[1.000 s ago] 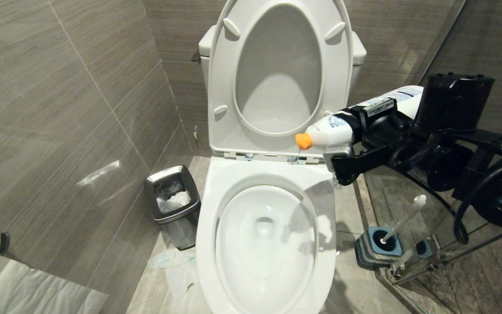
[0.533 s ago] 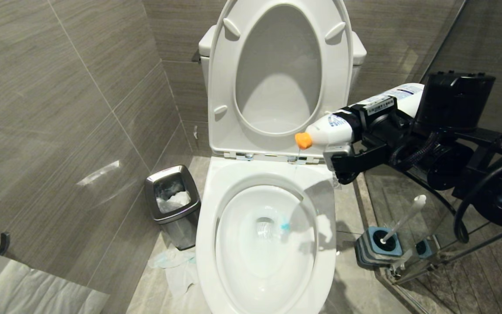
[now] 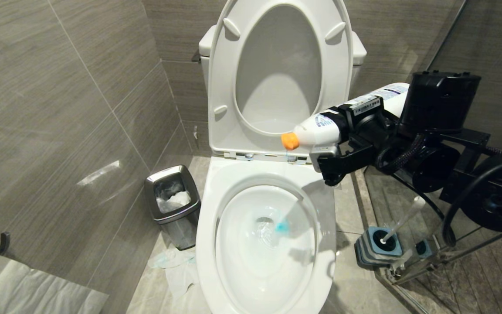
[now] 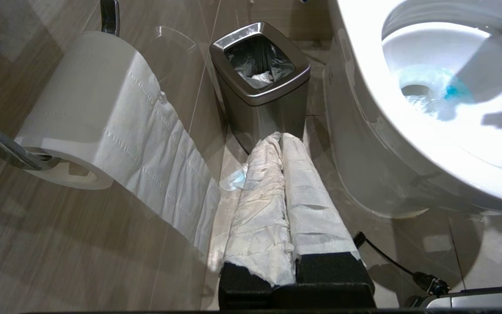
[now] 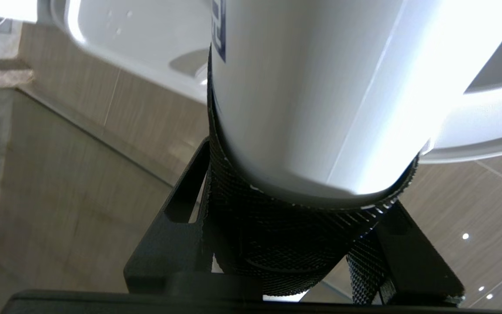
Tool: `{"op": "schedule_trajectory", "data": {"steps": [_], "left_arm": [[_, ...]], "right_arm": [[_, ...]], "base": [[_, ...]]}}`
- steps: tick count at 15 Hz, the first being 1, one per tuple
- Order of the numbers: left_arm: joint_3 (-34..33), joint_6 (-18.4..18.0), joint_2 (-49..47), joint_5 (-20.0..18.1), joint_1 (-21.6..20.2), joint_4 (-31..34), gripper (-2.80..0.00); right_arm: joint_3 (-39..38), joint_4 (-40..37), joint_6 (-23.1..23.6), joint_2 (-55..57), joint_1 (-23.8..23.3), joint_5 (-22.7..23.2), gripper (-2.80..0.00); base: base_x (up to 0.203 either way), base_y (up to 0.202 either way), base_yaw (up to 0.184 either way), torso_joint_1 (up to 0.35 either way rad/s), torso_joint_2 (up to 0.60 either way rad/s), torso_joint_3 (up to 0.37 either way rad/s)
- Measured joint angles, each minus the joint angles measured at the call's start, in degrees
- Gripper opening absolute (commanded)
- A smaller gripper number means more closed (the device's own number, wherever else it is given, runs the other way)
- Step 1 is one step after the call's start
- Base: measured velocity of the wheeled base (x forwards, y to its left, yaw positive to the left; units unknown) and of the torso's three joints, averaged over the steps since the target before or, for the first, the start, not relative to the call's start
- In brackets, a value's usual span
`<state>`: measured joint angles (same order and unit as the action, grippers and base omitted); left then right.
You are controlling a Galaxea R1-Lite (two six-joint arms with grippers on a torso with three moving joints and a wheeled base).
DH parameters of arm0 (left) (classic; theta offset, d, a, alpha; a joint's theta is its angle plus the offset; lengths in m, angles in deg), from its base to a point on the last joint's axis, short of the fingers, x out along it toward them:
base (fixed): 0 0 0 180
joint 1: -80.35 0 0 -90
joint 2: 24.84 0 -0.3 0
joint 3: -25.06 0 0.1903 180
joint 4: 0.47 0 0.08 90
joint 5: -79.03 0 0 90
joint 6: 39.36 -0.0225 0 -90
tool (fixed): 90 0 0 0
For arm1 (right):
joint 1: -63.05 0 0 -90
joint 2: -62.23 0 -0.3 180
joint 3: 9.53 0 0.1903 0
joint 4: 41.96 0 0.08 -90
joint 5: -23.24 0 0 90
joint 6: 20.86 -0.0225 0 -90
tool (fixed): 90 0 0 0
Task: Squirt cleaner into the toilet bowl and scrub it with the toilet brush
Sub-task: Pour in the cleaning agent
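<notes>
1. Head view: the right gripper [image 3: 350, 131] clamps its fingers around a white bottle [image 3: 320, 128], orange nozzle tilted over the toilet bowl [image 3: 216, 196]; teal cleaner [image 3: 282, 226] pools in the basin. The toilet brush [image 3: 403, 218] stands in its holder [image 3: 375, 248] beside the bowl.
2. Left wrist view: the left gripper [image 4: 283, 144], paper-wrapped fingers pressed together, points at the waste bin [image 4: 262, 83].
3. Right wrist view: black fingers [image 5: 233, 205] hug the bottle's body.

right gripper [image 3: 342, 144] clamped on bottle, left gripper [image 4: 283, 144] closed

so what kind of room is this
A bathroom, most likely a toilet stall beside a glass shower screen: a white toilet bowl with its seat raised, a toilet-paper roll on a wall holder, and a small steel waste bin against tiled walls.
</notes>
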<state>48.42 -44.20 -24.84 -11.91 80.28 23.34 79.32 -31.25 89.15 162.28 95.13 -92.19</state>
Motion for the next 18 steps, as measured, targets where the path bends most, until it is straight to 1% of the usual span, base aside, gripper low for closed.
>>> {"op": "schedule_trajectory", "data": {"steps": [6,8,13,18], "left_arm": [[0.0,0.3,0.0,0.1,0.0,0.0,-2.8],[0.0,0.2,0.0,0.0,0.0,0.0,-2.8],[0.0,0.1,0.0,0.0,0.0,0.0,-2.8],[0.0,0.6,0.0,0.3,0.0,0.1,-2.8]], "right_arm": [[1.6,0.0,0.0,1.6,1.1,-0.5,-2.8],[1.8,0.1,-2.1,1.9,1.2,-0.5,-2.8],[2.0,0.4,-12.9,2.8,2.6,-0.5,-2.8],[1.0,1.6,-27.4,1.3,3.3,-0.6,-2.8]], "base": [[0.0,0.0,0.0,0.0,0.0,0.0],[0.0,0.0,0.0,0.0,0.0,0.0],[0.0,0.0,0.0,0.0,0.0,0.0],[0.0,0.0,0.0,0.0,0.0,0.0]]}}
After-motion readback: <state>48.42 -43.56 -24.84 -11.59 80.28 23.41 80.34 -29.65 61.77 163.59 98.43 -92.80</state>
